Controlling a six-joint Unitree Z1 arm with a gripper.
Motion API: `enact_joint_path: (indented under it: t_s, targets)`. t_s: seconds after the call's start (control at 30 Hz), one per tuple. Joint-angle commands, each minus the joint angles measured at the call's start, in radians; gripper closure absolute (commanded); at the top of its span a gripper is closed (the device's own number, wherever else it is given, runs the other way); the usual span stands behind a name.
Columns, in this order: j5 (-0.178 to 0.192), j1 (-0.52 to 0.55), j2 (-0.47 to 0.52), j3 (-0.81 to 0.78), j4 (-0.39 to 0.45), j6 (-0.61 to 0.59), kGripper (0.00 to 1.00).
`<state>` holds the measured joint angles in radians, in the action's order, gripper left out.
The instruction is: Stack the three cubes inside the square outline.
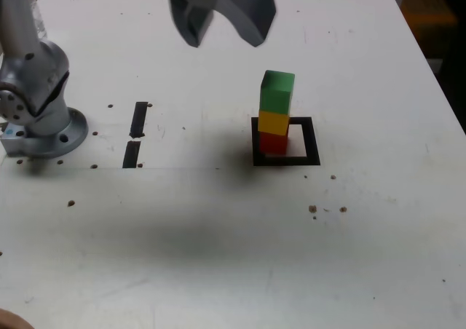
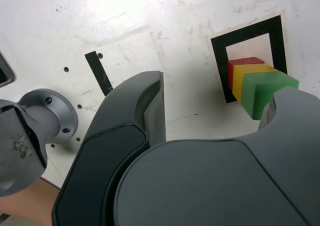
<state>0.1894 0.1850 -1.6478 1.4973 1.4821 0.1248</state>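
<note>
The three cubes stand in one column, the red cube point(image 1: 274, 143) at the bottom, the yellow cube point(image 1: 274, 121) on it and the green cube point(image 1: 277, 91) on top. The column rests in the left part of the square outline point(image 1: 312, 136) as the exterior view shows it. My gripper point(image 1: 224, 36) hangs high above the table, to the exterior view's left of the stack, open and holding nothing. In the wrist view the gripper point(image 2: 217, 91) has its jaws spread, with the green cube point(image 2: 265, 91), yellow cube point(image 2: 245, 78) and red cube point(image 2: 240, 63) near one finger, inside the square outline point(image 2: 250, 30).
The arm's grey base point(image 1: 40, 118) sits at the exterior view's left. Two short black tape strips point(image 1: 138, 119) lie between the base and the outline. Small dark specks point(image 1: 313, 209) dot the white table. The table's edge runs along the exterior view's right.
</note>
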Motion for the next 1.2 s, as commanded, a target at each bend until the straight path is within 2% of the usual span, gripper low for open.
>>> enact_joint_path:
  t_s: [0.0,0.17,0.23,0.33,0.63,0.9,1.17]
  targets:
    - [-0.009,-0.002,0.023,-0.041,0.006,-0.014,0.20]
    - [-0.036,-0.002,0.054,-0.130,-0.004,-0.039,0.20]
    - [-0.056,-0.002,0.065,-0.192,-0.037,-0.054,0.20]
    - [-0.072,-0.002,0.072,-0.282,-0.110,-0.069,0.20]
    - [-0.082,-0.002,0.080,-0.483,-0.309,-0.090,0.20]
    - [-0.109,-0.002,0.085,-0.690,-0.590,-0.091,0.21]
    - [-0.101,-0.002,0.094,-0.728,-0.617,-0.091,0.20]
